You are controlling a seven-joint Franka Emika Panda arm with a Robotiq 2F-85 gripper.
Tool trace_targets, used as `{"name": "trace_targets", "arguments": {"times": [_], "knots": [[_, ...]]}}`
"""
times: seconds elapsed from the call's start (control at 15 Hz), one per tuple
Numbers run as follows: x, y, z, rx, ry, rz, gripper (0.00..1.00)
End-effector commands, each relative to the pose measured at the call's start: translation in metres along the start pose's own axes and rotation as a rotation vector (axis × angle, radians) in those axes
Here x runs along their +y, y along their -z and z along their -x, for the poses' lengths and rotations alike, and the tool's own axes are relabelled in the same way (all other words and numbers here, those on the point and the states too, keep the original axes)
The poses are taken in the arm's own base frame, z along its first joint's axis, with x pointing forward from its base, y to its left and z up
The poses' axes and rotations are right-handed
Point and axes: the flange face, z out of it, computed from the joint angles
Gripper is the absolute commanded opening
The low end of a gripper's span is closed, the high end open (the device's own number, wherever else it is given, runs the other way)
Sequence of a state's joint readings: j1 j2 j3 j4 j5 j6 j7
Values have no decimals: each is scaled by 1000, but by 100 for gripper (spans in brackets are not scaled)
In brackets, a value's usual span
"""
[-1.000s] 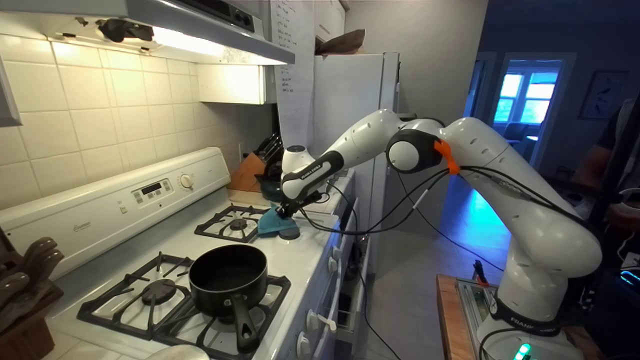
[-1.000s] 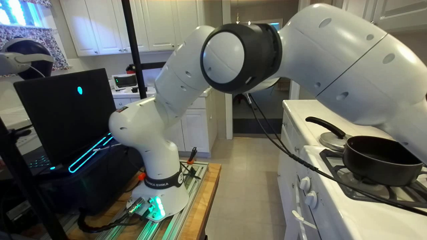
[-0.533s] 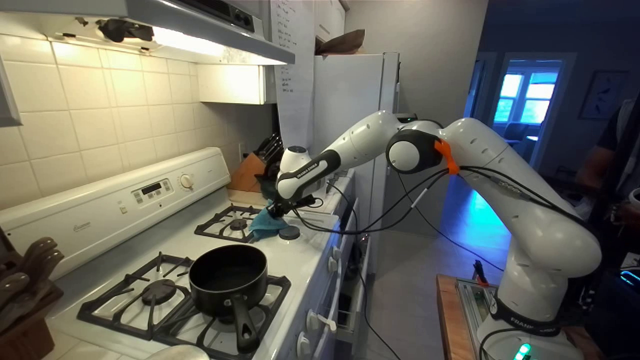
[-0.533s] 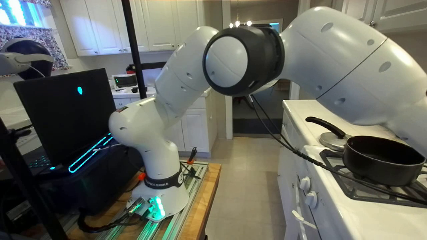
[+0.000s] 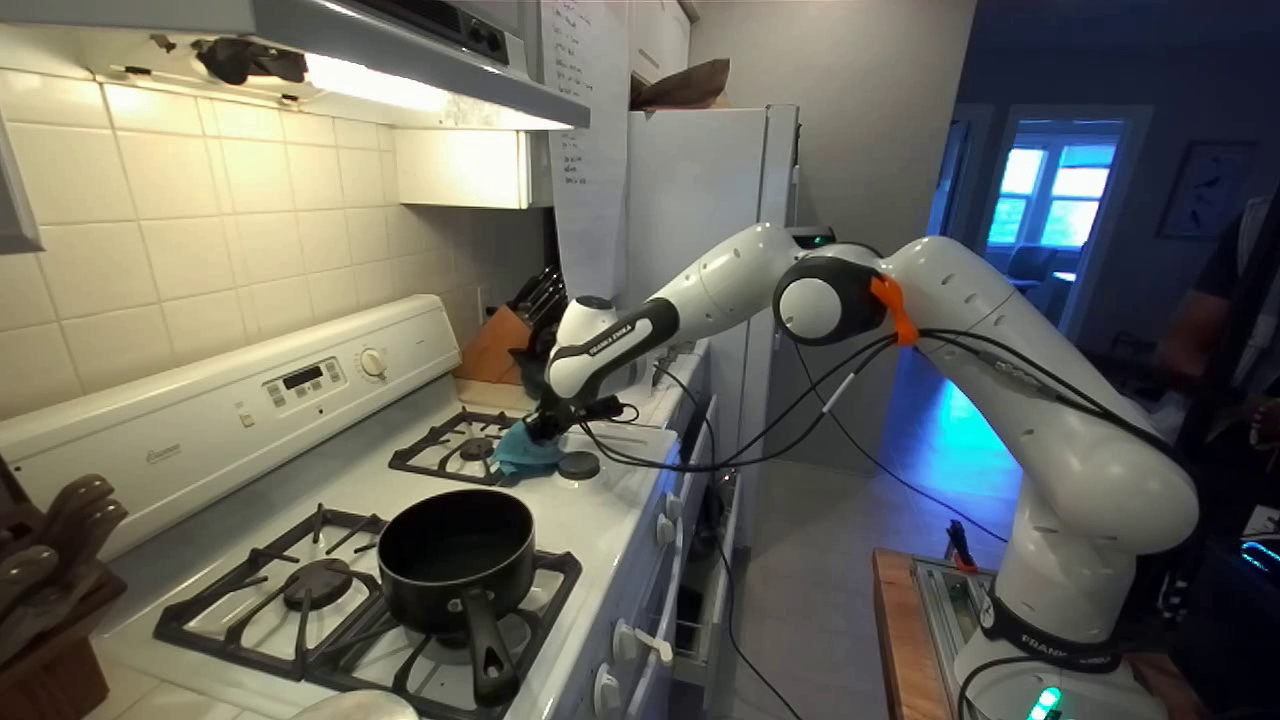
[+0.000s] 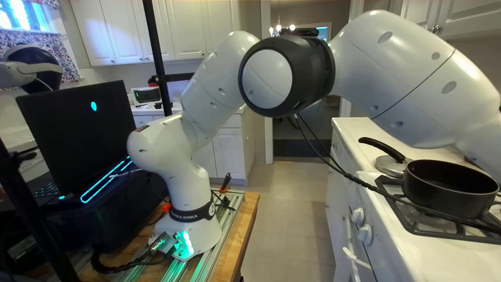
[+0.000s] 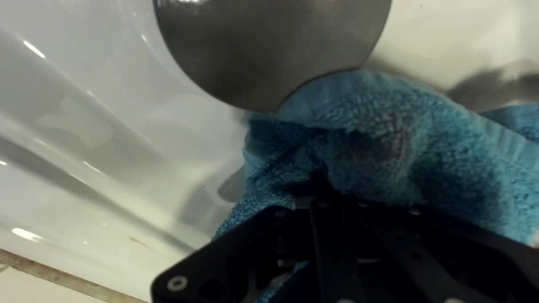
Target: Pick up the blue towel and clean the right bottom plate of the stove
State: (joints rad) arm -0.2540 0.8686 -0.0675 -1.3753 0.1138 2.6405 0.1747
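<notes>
Blue terry-cloth towel (image 7: 454, 160), paler along its edge — plain grey round burner cap (image 7: 273, 46), glossy white stovetop (image 5: 600, 515), round black saucepan (image 5: 455, 560) — white fabric curtain (image 6: 67, 53) with darker mottling.

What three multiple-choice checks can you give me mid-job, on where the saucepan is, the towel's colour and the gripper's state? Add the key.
1. Where is the saucepan?
A) on the floor
B) on the counter
C) on a stove grate

2. What colour is the towel?
A) blue
B) red
C) white

3. What state is the gripper in?
A) open, clear of the towel
B) shut on the towel
C) shut on the saucepan handle

Key:
1: C, since both exterior views show it standing there.
2: A, since the wrist view and an exterior view show it blue.
3: B, since the wrist view shows the towel bunched in its grip.
</notes>
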Motion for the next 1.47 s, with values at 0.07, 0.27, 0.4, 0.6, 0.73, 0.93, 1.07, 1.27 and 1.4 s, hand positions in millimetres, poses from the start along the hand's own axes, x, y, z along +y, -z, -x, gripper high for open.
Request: {"name": "trace_targets", "arguments": {"times": [0.07, 0.27, 0.4, 0.6, 0.73, 0.93, 1.07, 1.27, 1.4], "knots": [[-25, -1, 10, -36, 35, -103, 1], [-36, 2, 16, -76, 58, -166, 1], [-39, 2, 20, -105, 73, -191, 1], [-45, 4, 25, -151, 90, -214, 1], [-51, 7, 29, -188, 109, -224, 1], [-56, 13, 36, -241, 150, -207, 1], [-57, 20, 38, -265, 181, -186, 1], [-57, 32, 41, -294, 242, -160, 1], [-56, 40, 45, -321, 292, -137, 1]]}}
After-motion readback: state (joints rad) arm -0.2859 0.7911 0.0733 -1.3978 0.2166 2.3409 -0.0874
